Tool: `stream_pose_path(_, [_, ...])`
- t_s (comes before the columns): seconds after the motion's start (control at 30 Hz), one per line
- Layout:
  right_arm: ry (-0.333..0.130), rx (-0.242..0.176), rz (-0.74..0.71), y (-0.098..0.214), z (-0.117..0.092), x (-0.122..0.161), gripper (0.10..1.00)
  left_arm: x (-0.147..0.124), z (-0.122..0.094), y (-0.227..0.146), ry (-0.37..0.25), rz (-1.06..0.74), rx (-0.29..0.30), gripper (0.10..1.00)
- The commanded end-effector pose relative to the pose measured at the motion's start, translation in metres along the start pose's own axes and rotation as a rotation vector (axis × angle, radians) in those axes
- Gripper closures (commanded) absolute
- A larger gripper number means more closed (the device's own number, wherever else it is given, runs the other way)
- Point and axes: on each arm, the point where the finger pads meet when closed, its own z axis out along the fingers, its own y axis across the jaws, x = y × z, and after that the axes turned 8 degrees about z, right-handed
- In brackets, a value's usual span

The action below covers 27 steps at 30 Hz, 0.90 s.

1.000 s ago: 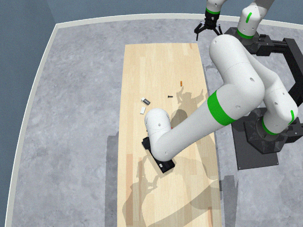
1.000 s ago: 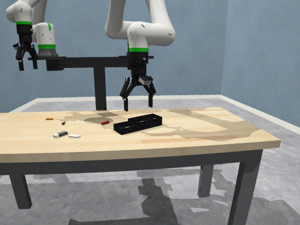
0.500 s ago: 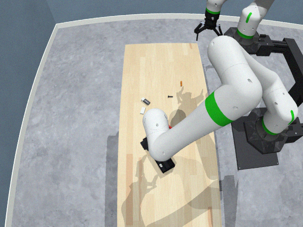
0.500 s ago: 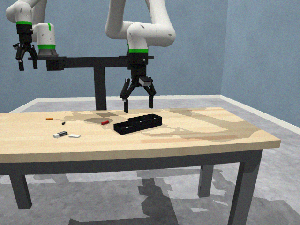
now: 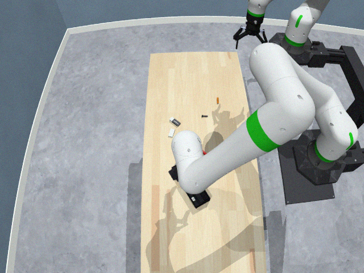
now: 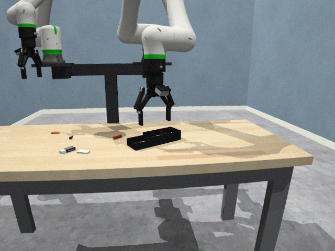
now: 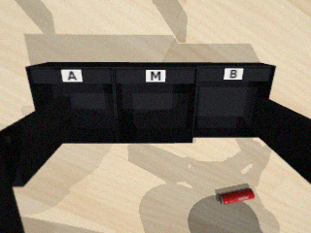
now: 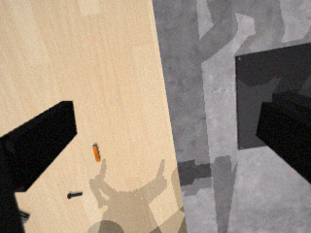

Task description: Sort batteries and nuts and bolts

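Note:
Three joined black bins stand flat; the left wrist view shows bin A (image 7: 43,75), bin M (image 7: 131,77) and bin B (image 7: 209,76), with nothing visible inside. A red battery (image 5: 205,152) (image 6: 117,136) (image 7: 237,196) lies beside bin B's end. An orange cylinder, seemingly a battery (image 5: 218,100) (image 6: 55,132) (image 8: 96,152), and a dark bolt (image 5: 204,116) (image 6: 70,137) (image 8: 75,195) lie farther away. My left gripper (image 6: 154,122) is open and empty above the bins, hidden under its arm in the top view. My right gripper (image 5: 252,44) (image 6: 31,77) (image 8: 166,118) is open and empty, high beyond the table's corner.
A black-and-white block (image 5: 175,121) (image 6: 67,150) and a flat white piece (image 5: 171,132) (image 6: 83,151) lie close together on the wooden table (image 5: 176,88) (image 6: 108,162). The left arm reaches across the table in the top view and hides part of the bins.

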Motion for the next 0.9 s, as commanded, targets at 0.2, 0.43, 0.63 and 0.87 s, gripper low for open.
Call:
stream_pose_path(0.2, [0.0,0.001,0.0,0.0,0.0,0.0,0.098,0.001,-0.001,0.0,0.002,0.0,-0.001,0.098])
stream_pose_path(0.43, [0.0,0.001,0.0,0.0,0.0,0.0,0.098,0.001,-0.001,0.0,0.002,0.0,-0.001,0.098])
stream_pose_path(0.63, [0.0,0.001,0.0,0.0,0.0,0.0,0.098,0.001,-0.026,0.0,0.002,0.0,-0.001,0.098])
stream_pose_path(0.87, [0.0,0.001,0.0,0.0,0.0,0.0,0.098,0.001,-0.076,0.0,0.002,0.0,-0.001,0.098])
